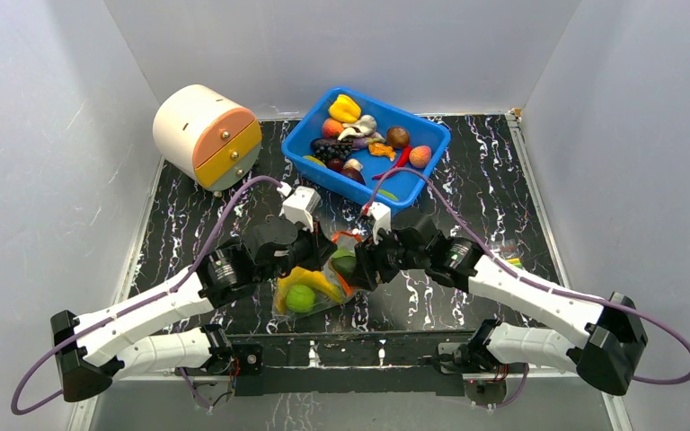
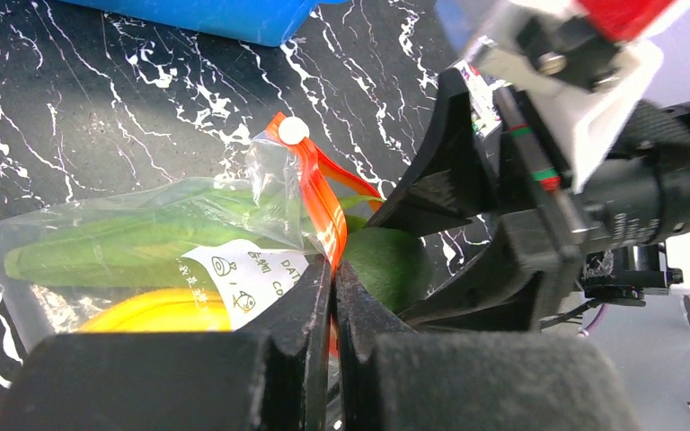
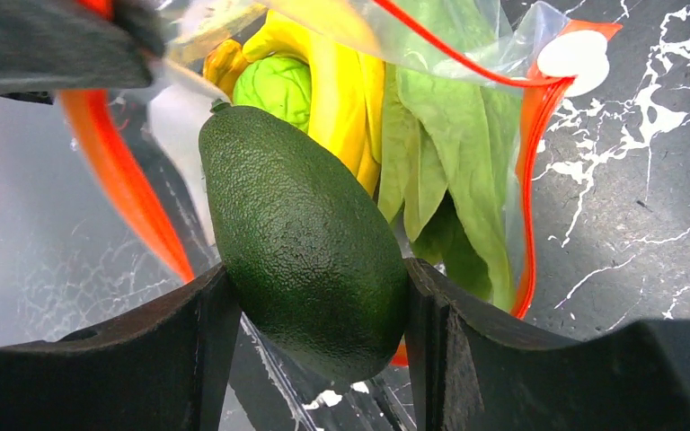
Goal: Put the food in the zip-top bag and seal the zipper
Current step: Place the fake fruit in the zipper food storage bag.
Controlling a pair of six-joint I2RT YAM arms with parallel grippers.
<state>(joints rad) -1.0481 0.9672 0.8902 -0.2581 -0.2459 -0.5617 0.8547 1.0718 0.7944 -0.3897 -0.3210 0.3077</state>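
1. My left gripper is pressed together on the thin orange-red zipper strip of the floppy clear zip-top bag. It holds one lip of the mouth up off the black marbled table.
2. My right gripper pinches a dark green, pebbled toy avocado at the bag's mouth. I judge it not yet fully inside.
3. In the bag lie a yellow plastic banana, a round green cabbage and long green leaves.
4. The mouth looks tight for the avocado plus my fingers. Pushing in could drag the whole bag or tug the strip out of my left pinch, since only one lip is held.
5. If I let go too early, the avocado may roll back out onto the table.
6. The leaves lie close to the zipper strip. If they straddle it, the seal will not close.
7. More food waits in the rigid blue plastic bin, well apart from the bag.
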